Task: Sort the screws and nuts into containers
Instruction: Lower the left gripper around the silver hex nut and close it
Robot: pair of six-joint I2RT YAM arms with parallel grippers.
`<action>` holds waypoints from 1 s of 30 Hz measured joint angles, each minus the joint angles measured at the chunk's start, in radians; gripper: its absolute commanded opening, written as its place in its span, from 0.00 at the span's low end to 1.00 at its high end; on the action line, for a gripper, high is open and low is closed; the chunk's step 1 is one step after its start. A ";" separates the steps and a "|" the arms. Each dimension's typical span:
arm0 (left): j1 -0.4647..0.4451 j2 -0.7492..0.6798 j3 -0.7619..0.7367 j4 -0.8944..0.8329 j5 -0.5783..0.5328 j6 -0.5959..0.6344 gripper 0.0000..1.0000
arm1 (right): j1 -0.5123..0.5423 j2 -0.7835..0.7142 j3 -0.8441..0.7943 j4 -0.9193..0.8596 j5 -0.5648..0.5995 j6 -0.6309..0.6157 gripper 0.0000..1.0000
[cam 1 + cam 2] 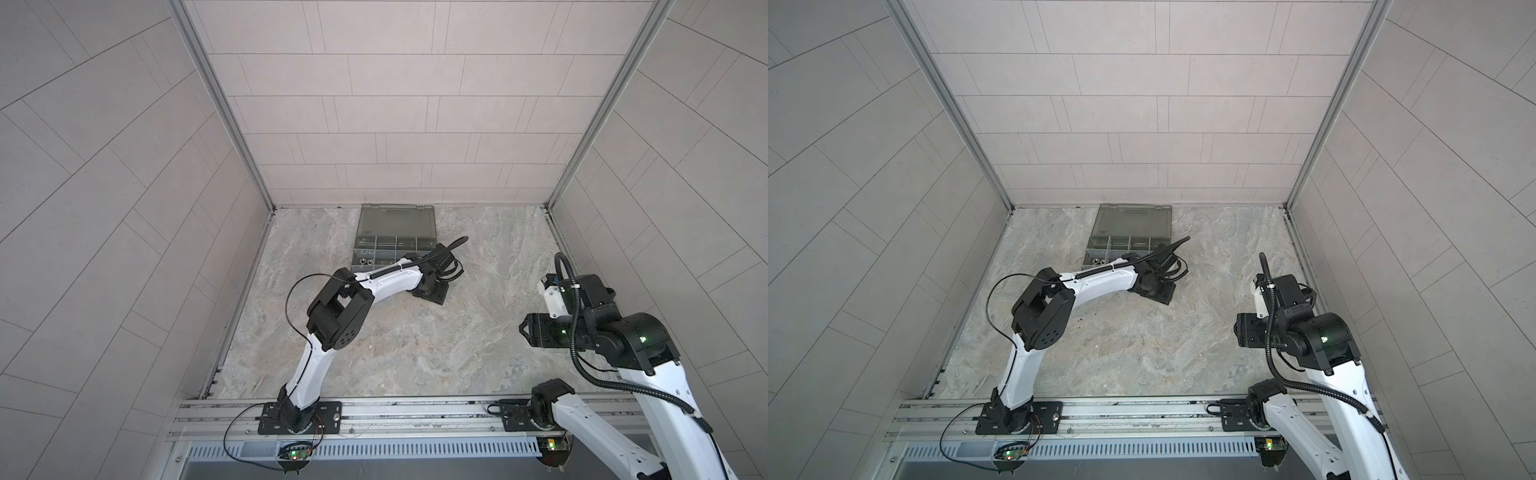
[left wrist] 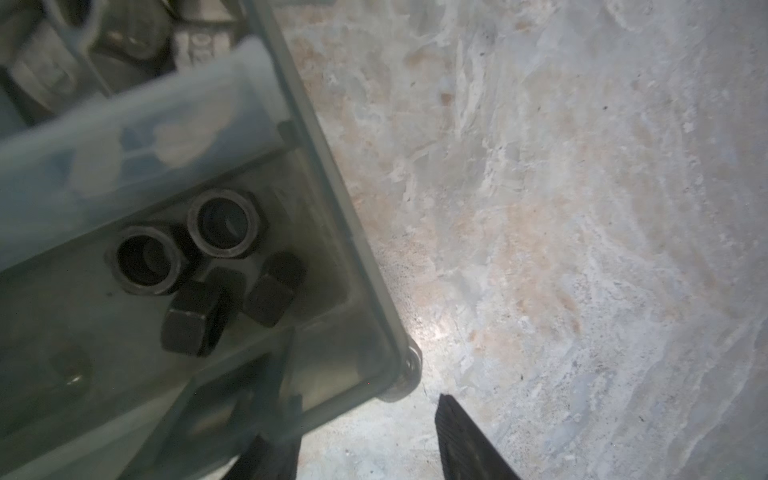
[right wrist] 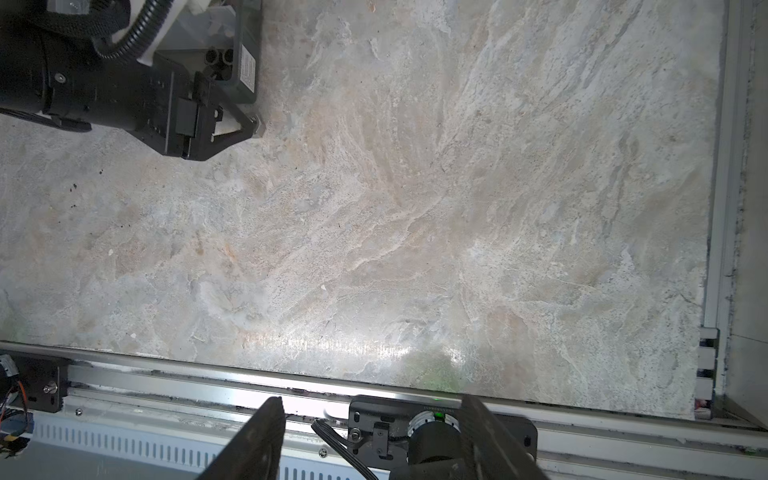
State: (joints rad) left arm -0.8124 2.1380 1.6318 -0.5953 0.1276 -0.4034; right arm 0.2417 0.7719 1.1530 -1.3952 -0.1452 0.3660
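Both top views look steeply down from high above the near rail (image 1: pixel 415 409), facing the far wall, and share the whole bench (image 1: pixel 1121 353). The left wrist camera sits very close over a corner of the organizer case (image 2: pixel 332 199). The right wrist camera looks down from higher on the bench's near right corner and catches that same case corner.

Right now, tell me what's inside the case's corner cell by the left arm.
At least four black nuts, two lying flat; nothing else shows. In both top views the left arm hides this cell.
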 measured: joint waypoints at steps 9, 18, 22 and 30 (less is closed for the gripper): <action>-0.004 0.058 0.069 -0.039 -0.001 0.003 0.54 | 0.000 0.032 -0.003 0.016 -0.005 -0.005 0.68; -0.009 0.078 0.078 -0.050 0.000 0.004 0.55 | -0.007 0.043 -0.008 0.023 -0.005 -0.019 0.68; -0.009 0.081 0.095 -0.062 -0.005 0.006 0.46 | -0.007 0.047 -0.008 0.023 -0.004 -0.026 0.68; -0.009 0.100 0.104 -0.074 0.000 0.015 0.35 | -0.014 0.046 -0.008 0.019 0.002 -0.031 0.68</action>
State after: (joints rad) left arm -0.8211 2.2375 1.7355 -0.6689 0.1276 -0.3885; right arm 0.2279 0.8181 1.1446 -1.3766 -0.1436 0.3351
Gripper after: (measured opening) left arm 0.345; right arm 0.685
